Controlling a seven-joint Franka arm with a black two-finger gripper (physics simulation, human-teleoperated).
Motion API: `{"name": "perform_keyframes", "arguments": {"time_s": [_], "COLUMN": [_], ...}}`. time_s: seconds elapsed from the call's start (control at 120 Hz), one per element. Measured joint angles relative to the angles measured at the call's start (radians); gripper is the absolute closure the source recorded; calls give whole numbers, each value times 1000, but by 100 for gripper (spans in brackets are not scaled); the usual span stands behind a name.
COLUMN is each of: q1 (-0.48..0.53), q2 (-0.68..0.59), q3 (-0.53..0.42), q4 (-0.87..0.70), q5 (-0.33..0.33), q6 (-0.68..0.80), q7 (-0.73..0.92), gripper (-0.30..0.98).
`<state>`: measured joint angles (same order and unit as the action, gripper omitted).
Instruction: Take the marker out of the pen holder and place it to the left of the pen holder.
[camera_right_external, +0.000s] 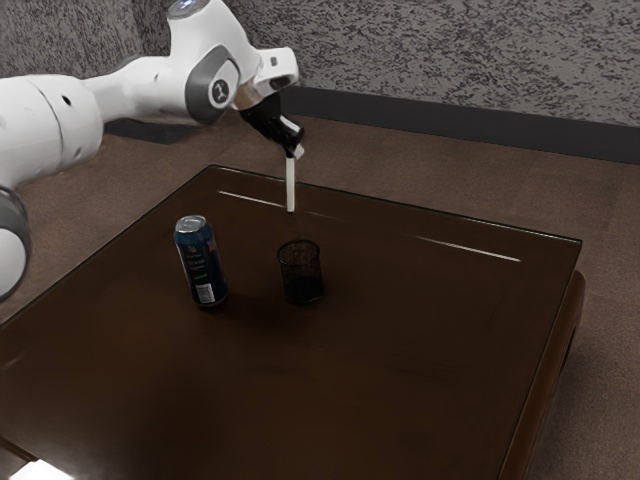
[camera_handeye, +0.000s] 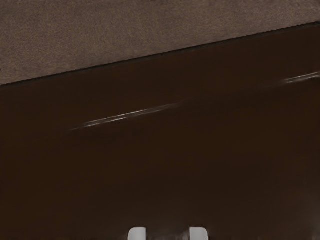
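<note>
The tool (camera_right_external: 294, 150) pinches the white marker (camera_right_external: 291, 184) by its upper end; the marker hangs nearly upright in the air, dark tip down, clear of the pen holder. In the exterior view it appears above the black mesh pen holder (camera_right_external: 301, 273), which stands upright on the glossy brown bench (camera_right_external: 400, 370). A dark blue drink can (camera_right_external: 201, 262) stands near the holder, on the exterior view's left. The wrist view takes in the bench's straight edge and brown floor (camera_handeye: 100, 30) beyond.

Lay dimly lit, gleamed in thin pale streaks (camera_right_external: 469, 248) across the dark table (camera_right_external: 400, 390), and flared white at the exterior view's lower left.
</note>
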<state>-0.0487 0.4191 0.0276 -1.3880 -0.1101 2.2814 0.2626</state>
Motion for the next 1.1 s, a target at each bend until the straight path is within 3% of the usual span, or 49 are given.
{"name": "perform_keyframes", "arguments": {"time_s": [0.083, 0.225, 0.417, 0.433, 0.508, 0.592, 0.658, 0.717, 0.767, 0.925, 1.05, 1.1], "q1": [50, 151, 183, 186, 231, 260, 283, 293, 296, 293, 291, 263], "q2": [12, 248, 339, 340, 375, 393, 407, 417, 424, 429, 428, 384], "q3": [-3, 12, 14, 12, 14, 15, 17, 30, 48, 62, 64, 62], "q4": [24, 251, 303, 301, 285, 281, 280, 279, 278, 277, 277, 249], "q5": [3, 10, 5, -14, -256, -465, -606, -690, -738, -825, -843, -790], "q6": [-34, -63, -56, -56, -69, -92, -111, -125, -134, -154, -161, -163], "q7": [-3, -6, -12, -11, 10, 34, 51, 65, 77, 125, 157, 168], "gripper": [77, 78, 79, 79, 79, 78, 78, 77, 76, 42, 23, 18]}}
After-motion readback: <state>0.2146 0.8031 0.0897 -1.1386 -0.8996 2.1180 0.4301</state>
